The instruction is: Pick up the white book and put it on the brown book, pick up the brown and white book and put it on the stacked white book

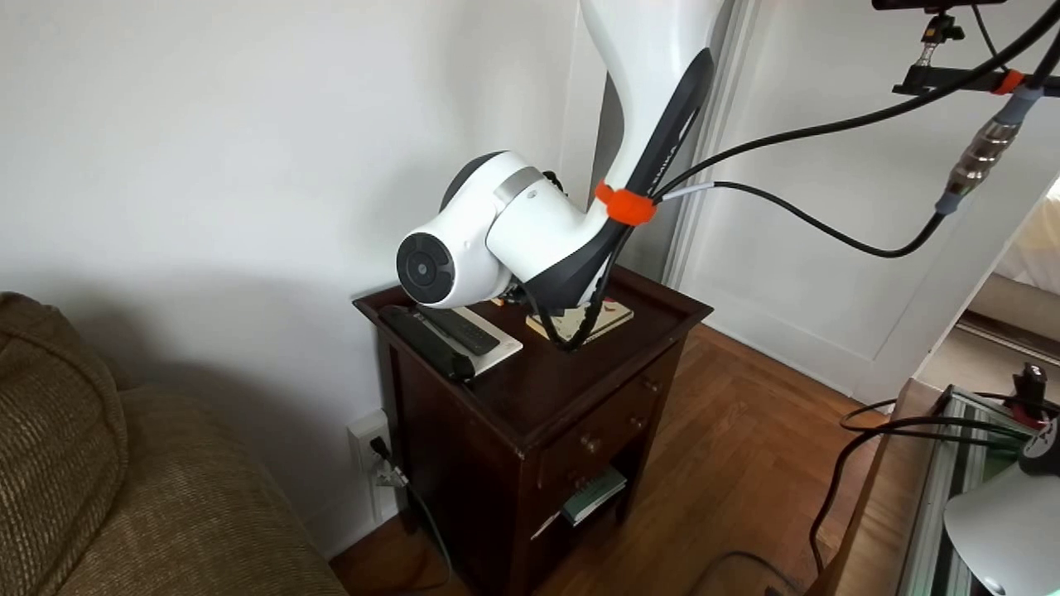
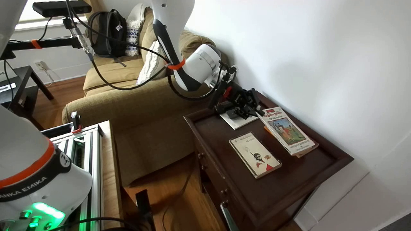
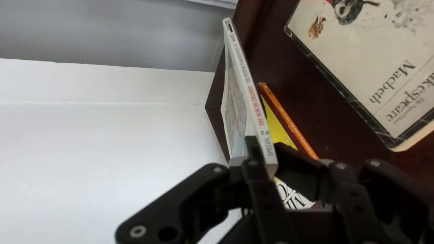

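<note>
The white-bordered book with a coloured cover picture (image 2: 289, 131) is tilted, its near end raised between the fingertips of my gripper (image 3: 266, 146). The gripper (image 2: 257, 110) is shut on that end, one finger on the cover side, one beneath. Under the held book (image 3: 249, 98) lies a book with an orange spine (image 3: 288, 118) and yellow cover; its orange edge shows in an exterior view (image 2: 267, 130). I cannot tell whether the far end touches it. The cream Macbeth book (image 2: 253, 154) lies flat beside them, also in the wrist view (image 3: 366, 51). No dark olive-brown cover shows.
Everything lies on a dark wooden cabinet (image 2: 224, 163) with a raised rim, against a white wall (image 2: 321, 80). A white flat item (image 1: 505, 352) carries a dark remote (image 1: 464, 327) beside a long black object (image 1: 426, 339). A sofa (image 2: 128, 102) stands beside the cabinet.
</note>
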`<state>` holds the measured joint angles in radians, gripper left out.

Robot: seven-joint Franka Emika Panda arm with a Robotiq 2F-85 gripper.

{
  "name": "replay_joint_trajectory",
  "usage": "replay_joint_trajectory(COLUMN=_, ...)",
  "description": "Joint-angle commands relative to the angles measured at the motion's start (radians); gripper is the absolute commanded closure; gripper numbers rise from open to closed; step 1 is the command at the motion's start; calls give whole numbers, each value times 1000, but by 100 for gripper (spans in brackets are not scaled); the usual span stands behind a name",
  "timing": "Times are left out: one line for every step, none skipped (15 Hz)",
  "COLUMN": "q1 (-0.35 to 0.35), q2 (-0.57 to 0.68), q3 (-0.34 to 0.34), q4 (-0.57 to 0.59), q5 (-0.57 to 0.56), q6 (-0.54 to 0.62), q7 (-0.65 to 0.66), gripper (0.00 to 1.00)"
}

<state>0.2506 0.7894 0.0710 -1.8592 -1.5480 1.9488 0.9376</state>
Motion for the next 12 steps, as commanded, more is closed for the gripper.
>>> replay_joint_trajectory(q1=-36, q2=23, q3=15, q4=6, q5=-93, q6=61, q7=44, gripper=96)
replay_joint_trajectory(q1=-41, q2=27, q3=15, q4=8, q5=-118, q6=81, q7=52, gripper=96)
replay_joint_trajectory(q1=-49, q2=30, q3=19, q4=11, q5=-125, q6=94, q7=55, gripper=96)
replay_joint_trajectory(q1=-58, q2=33, q3=23, q4=13, q5=-128, q6=109, q7=56, gripper=96)
replay_joint_trajectory(q1=-64, q2=35, q3=25, q4=15, q5=-130, q6=120, q7=56, gripper=96)
replay_joint_trajectory(q1=-70, q2=36, q3=27, q4=17, q5=-128, q6=130, q7=57, gripper=96)
replay_joint_trajectory(q1=-76, q2=37, q3=28, q4=18, q5=-119, q6=135, q7=54, gripper=96)
replay_joint_trajectory(q1=-80, q2=37, q3=27, q4=17, q5=-119, q6=139, q7=55, gripper=96)
replay_joint_trajectory(q1=-84, q2=37, q3=28, q4=18, q5=-116, q6=140, q7=55, gripper=96)
replay_joint_trajectory(q1=-86, q2=37, q3=27, q4=18, q5=-119, q6=141, q7=55, gripper=96)
replay_joint_trajectory(q1=-89, q2=37, q3=27, q4=18, q5=-119, q6=142, q7=55, gripper=96)
replay_joint_trajectory(q1=-93, q2=37, q3=28, q4=19, q5=-117, q6=146, q7=54, gripper=96)
